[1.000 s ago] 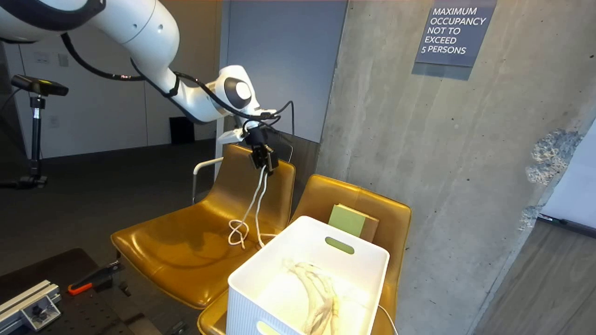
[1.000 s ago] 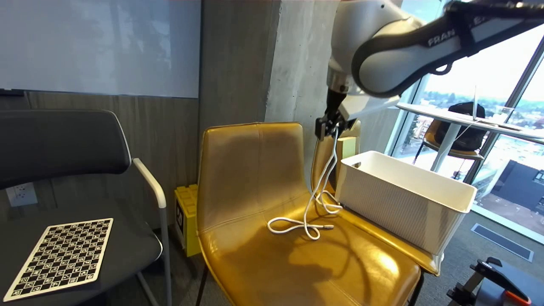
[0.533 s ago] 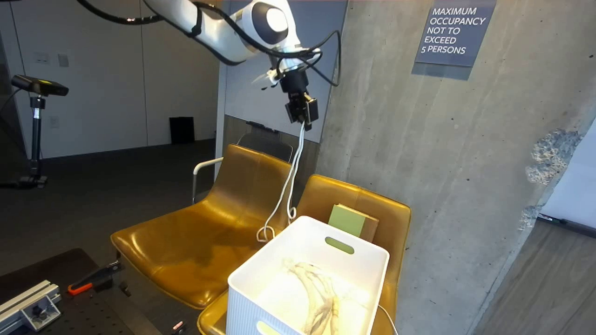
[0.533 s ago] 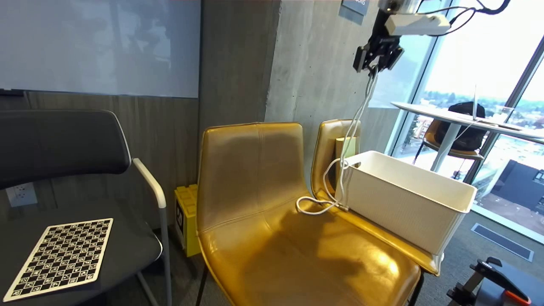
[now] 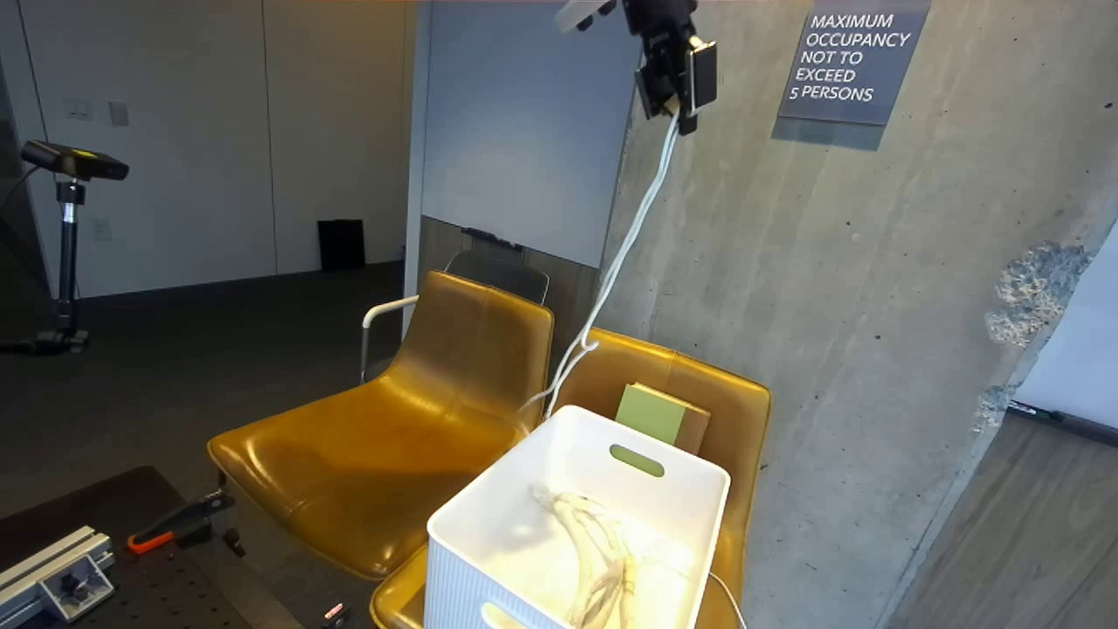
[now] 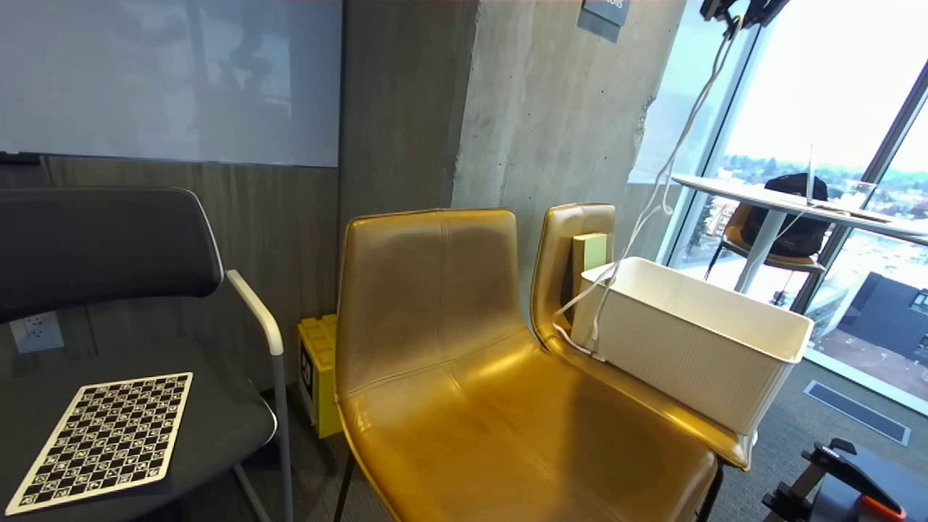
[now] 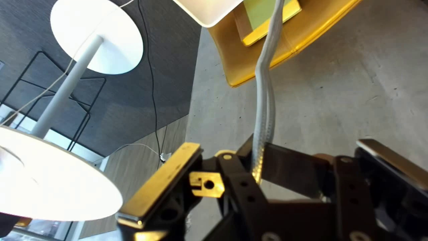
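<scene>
My gripper (image 5: 674, 109) is high up in front of the concrete wall, shut on a doubled white cord (image 5: 642, 214). In the wrist view the pale braided cord (image 7: 265, 73) runs away from between the fingertips. An exterior view cuts off most of the gripper (image 6: 739, 18) at the top edge. The cord (image 6: 681, 141) hangs slanting down to the corner of a white ribbed bin (image 6: 674, 355), its lower loop beside the bin on the chair. Whether it touches the bin's rim I cannot tell. Inside the bin lie pale, long curved things (image 5: 603, 559).
The bin stands on a tan chair with a green-and-brown book (image 5: 655, 415) against the backrest. Beside it is another tan chair (image 6: 522, 435). A black chair holds a checkered board (image 6: 109, 435). A round white table (image 6: 790, 196) stands by the windows.
My gripper has risen and moved across toward the bin's side, carrying the cord. The cord's lower loops have come off the nearer tan seat and now trail by the bin's corner.
</scene>
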You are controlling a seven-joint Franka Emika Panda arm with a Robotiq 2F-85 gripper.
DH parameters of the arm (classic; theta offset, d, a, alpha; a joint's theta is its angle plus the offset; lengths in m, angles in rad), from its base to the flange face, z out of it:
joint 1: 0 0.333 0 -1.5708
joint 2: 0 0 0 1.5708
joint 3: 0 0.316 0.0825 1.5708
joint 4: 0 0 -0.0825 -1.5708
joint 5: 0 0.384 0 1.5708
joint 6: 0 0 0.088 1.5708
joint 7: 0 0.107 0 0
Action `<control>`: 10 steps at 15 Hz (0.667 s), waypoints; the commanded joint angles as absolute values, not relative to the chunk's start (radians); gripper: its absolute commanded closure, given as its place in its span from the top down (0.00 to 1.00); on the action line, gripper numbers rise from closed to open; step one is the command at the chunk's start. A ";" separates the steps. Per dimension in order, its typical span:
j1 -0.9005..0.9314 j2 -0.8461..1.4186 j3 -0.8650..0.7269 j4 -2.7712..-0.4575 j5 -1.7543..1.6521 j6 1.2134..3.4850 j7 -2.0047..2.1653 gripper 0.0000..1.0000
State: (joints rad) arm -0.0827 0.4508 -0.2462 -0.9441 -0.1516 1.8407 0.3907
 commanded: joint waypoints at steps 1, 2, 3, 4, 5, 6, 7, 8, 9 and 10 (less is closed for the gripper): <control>-0.178 0.526 -0.248 -0.698 -0.068 1.709 0.343 0.00; -0.205 0.541 -0.248 -0.651 -0.052 1.681 0.338 0.00; -0.230 0.559 -0.249 -0.605 -0.041 1.657 0.333 0.00; -0.249 0.567 -0.251 -0.571 -0.035 1.637 0.337 0.00; -0.268 0.570 -0.251 -0.547 -0.031 1.627 0.340 0.00; -0.291 0.564 -0.233 -0.544 -0.043 1.628 0.349 0.00; -0.305 0.571 -0.233 -0.516 -0.045 1.620 0.353 0.00; -0.320 0.578 -0.230 -0.497 -0.043 1.617 0.353 0.00; -0.331 0.586 -0.229 -0.478 -0.046 1.614 0.352 0.00; -0.341 0.596 -0.228 -0.461 -0.047 1.612 0.350 0.00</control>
State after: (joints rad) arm -0.2974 0.5424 -0.2470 -0.5800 -0.0672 1.6576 0.3533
